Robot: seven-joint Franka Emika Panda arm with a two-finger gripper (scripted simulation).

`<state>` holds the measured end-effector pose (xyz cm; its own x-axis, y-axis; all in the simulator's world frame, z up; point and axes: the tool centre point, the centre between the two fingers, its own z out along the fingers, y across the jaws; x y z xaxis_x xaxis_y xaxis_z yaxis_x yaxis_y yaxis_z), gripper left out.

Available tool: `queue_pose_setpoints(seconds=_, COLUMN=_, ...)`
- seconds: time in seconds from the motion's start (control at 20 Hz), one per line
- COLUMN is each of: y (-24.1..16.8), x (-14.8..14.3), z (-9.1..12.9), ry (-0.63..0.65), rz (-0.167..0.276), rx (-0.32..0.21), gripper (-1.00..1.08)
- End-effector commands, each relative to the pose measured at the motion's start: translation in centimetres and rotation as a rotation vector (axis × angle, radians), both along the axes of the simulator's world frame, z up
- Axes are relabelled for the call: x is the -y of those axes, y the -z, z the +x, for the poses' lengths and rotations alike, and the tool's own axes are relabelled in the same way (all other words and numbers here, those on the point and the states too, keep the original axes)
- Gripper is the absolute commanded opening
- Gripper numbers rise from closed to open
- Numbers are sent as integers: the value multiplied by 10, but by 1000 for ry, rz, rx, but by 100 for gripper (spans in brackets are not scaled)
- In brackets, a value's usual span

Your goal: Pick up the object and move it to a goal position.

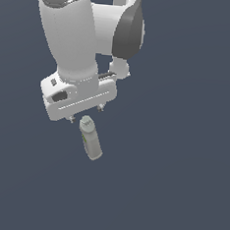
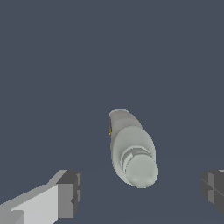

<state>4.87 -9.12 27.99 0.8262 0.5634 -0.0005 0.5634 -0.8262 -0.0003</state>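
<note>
Matt pale plastic-looking bottle (image 1: pixel 91 137); smooth, slightly glossy tool (image 1: pixel 85 113) housing

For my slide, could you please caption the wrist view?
Open pincer straddling the capped bottle over a plain grey surface.

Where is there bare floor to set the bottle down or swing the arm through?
Nearly everywhere: only the bottle shows on the surface. The floor is bare toward the exterior view's right, below the bottle and to its left. The one crowded spot is right at the bottle, where the open gripper hangs just above its cap, fingers wide on either side.
</note>
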Motion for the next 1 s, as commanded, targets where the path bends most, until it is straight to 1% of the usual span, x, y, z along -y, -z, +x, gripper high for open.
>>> queue_pose_setpoints(seconds=0.0, y=3, x=0, z=0, ry=0, rz=0, rx=0, gripper=100)
queue_pose_setpoints(seconds=0.5, y=43, x=0, z=-1, ry=-3, rz=0, rx=0, gripper=100)
queue_pose_setpoints(seconds=0.75, y=50, x=0, z=1, ry=-4, rz=0, rx=1, gripper=100)
queue_pose_setpoints(seconds=0.8, y=50, x=0, z=1, ry=-4, rz=0, rx=1, gripper=-100)
queue_pose_setpoints(seconds=0.95, y=50, x=0, z=1, ry=-4, rz=0, rx=1, gripper=-100)
